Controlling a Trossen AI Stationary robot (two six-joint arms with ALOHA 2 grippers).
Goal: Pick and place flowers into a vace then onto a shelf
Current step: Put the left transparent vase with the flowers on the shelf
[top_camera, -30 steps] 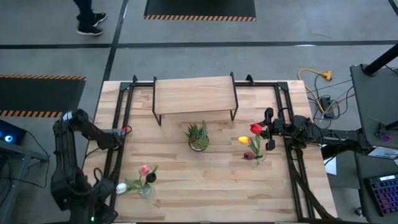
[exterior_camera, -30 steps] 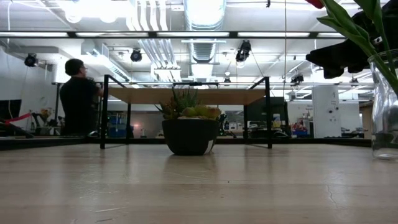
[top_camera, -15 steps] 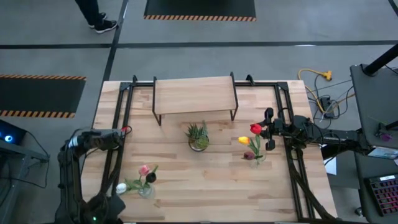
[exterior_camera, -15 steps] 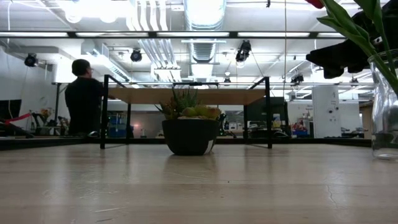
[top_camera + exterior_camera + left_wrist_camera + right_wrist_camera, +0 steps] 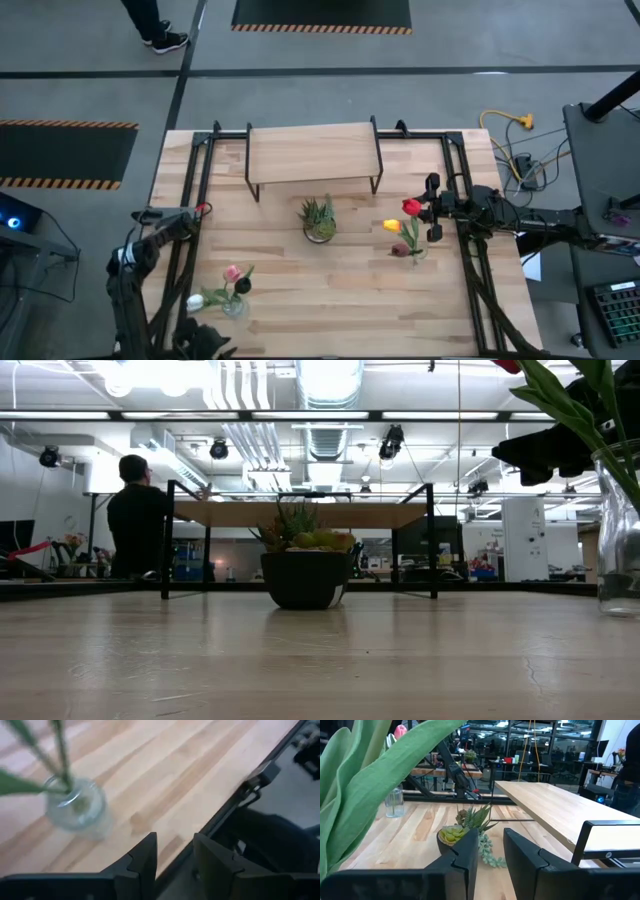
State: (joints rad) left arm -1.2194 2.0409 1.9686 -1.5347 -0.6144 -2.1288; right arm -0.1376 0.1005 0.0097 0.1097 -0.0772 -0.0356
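A: Where are the flowers point(image 5: 411, 207) found?

B: Three tulip heads, red, yellow and maroon, are seen in a glass vase point(image 5: 620, 560) on the right arm's side of the potted plant point(image 5: 319, 220). Three more are held in a second vase point(image 5: 75, 810) on the left arm's side of the potted plant, nearer the table's front edge. No stems are seen lying loose, so the filling is judged done and the move to the shelf point(image 5: 313, 152) is judged to be the step in hand.

A: How are the grippers placed?

B: The right gripper point(image 5: 432, 210) is held level with the red tulip, on the side away from the potted plant. Its fingers point(image 5: 465, 857) are parted by a narrow gap, with nothing between them; the leaves are passed beside them. The left gripper point(image 5: 175, 851) is drawn back far from the potted plant, over the table's edge by the second vase, with its fingers likewise parted narrowly and empty.

A: How should the step be done well?

B: The glass should probably be gripped, not the stems. The vase should be kept upright, raised clear of the board behind the potted plant, and set down well inside its edge. The leaves may be caught, so a slow approach is advised.
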